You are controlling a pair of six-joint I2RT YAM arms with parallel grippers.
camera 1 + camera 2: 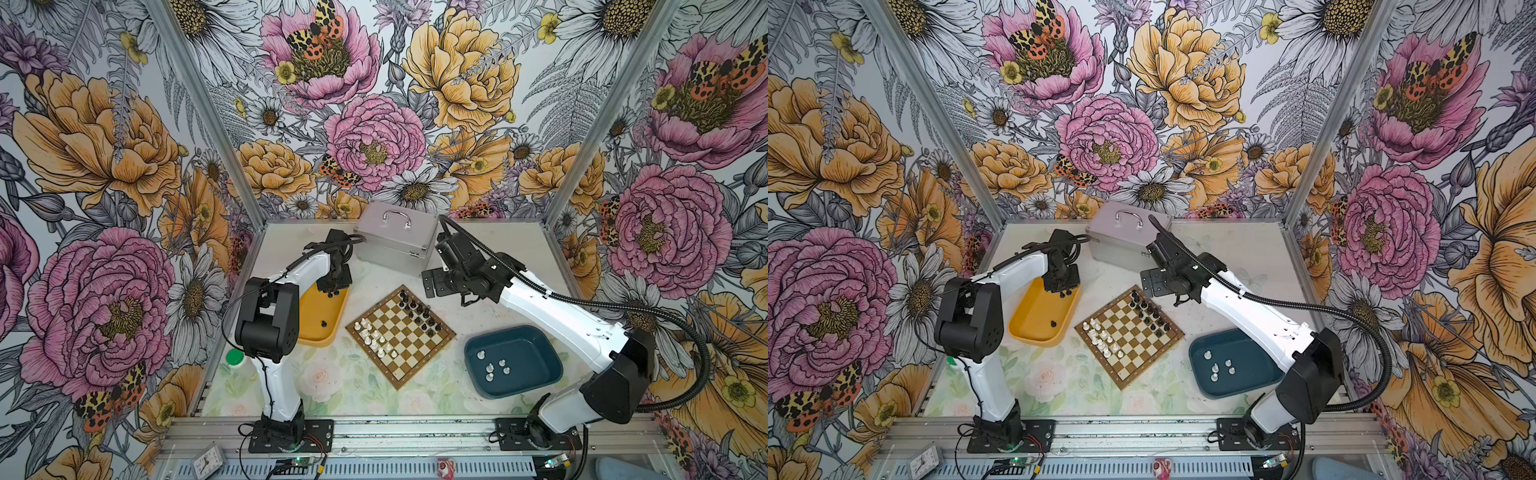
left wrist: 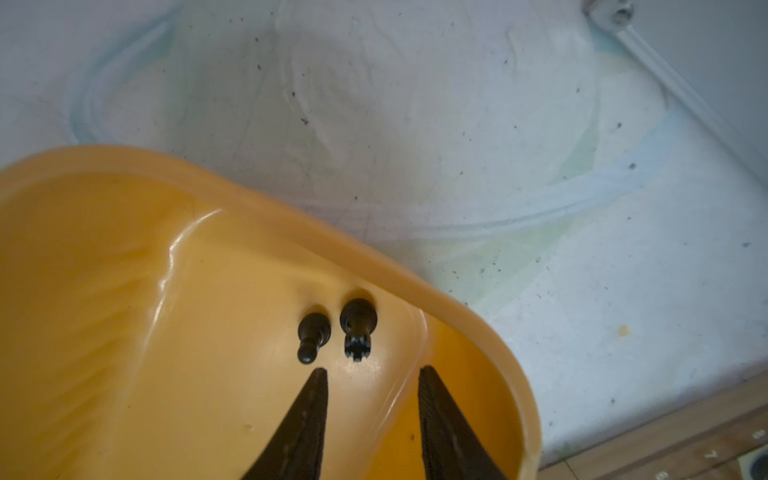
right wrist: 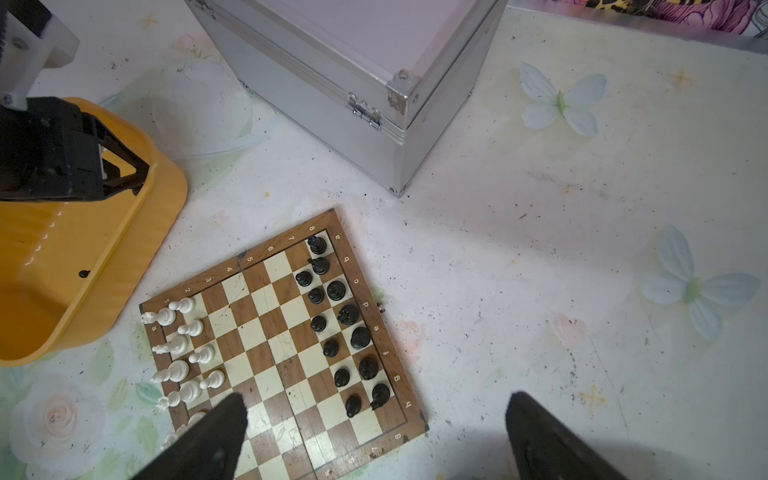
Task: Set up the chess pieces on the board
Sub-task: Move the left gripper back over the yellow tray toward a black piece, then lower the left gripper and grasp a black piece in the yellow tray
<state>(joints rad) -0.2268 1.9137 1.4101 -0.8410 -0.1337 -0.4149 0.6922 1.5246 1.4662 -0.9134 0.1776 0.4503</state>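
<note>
The board point(image 1: 411, 349) lies mid-table, with white chess pieces point(image 1: 374, 336) along its left side and black ones point(image 1: 419, 309) along its far right side. The yellow tray point(image 1: 316, 332) holds a few black pieces point(image 1: 323, 322). In its far corner lie a black pawn point(image 2: 311, 336) and a black rook point(image 2: 357, 328). My left gripper point(image 2: 372, 369) hangs just short of those two, open, with nothing between its fingers. My right gripper point(image 3: 376, 401) stands wide open and empty, above the board's point(image 3: 266, 332) edge. Several white pieces point(image 1: 494, 368) sit in the teal tray point(image 1: 515, 329).
A shut silver case point(image 1: 395, 237) stands at the back, close behind both wrists. A green-capped bottle point(image 1: 235, 358) stands by the left arm's elbow. A small clock point(image 1: 205, 461) rests on the front rail. Flowered walls enclose the table on three sides.
</note>
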